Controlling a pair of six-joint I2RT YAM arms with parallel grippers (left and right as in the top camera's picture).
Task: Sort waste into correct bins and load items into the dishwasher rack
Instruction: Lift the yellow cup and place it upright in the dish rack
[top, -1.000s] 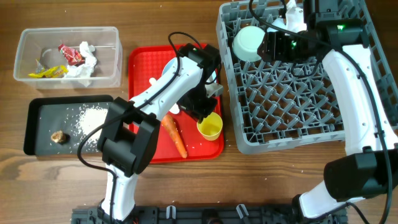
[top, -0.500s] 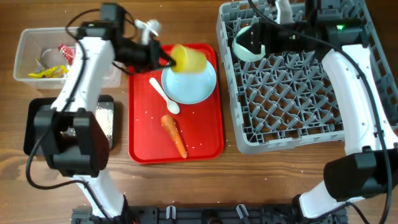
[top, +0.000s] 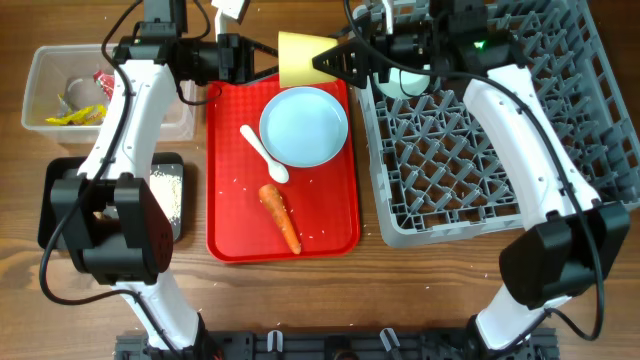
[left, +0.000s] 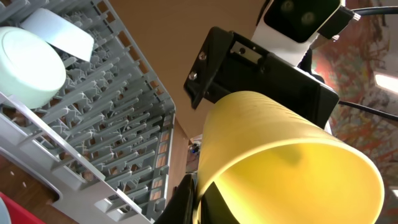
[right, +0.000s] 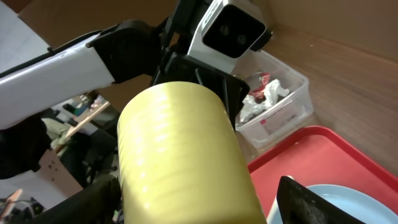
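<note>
My left gripper (top: 262, 58) is shut on the rim of the small yellow cup (top: 300, 58) and holds it in the air over the far edge of the red tray (top: 225, 200). My right gripper (top: 330, 62) is open, with one finger on each side of the cup (right: 180, 155). The cup fills the lower right of the left wrist view (left: 280, 155). The light blue plate (top: 304, 125), the white spoon (top: 262, 152) and the orange carrot (top: 281, 217) lie on the red tray. Two light blue bowls (left: 28, 59) stand in the grey dishwasher rack (top: 470, 170).
The clear tub (top: 60, 70) at far left holds red and yellow wrappers (top: 70, 115) and tissue. The black tray (top: 60, 210) holds white rice (top: 168, 195) and is partly hidden by my left arm. The rack fills the right side.
My right arm has swung left from the rack to the cup and its fingers now straddle it. My left gripper has lifted the cup and carried it to the far edge of the tray.
</note>
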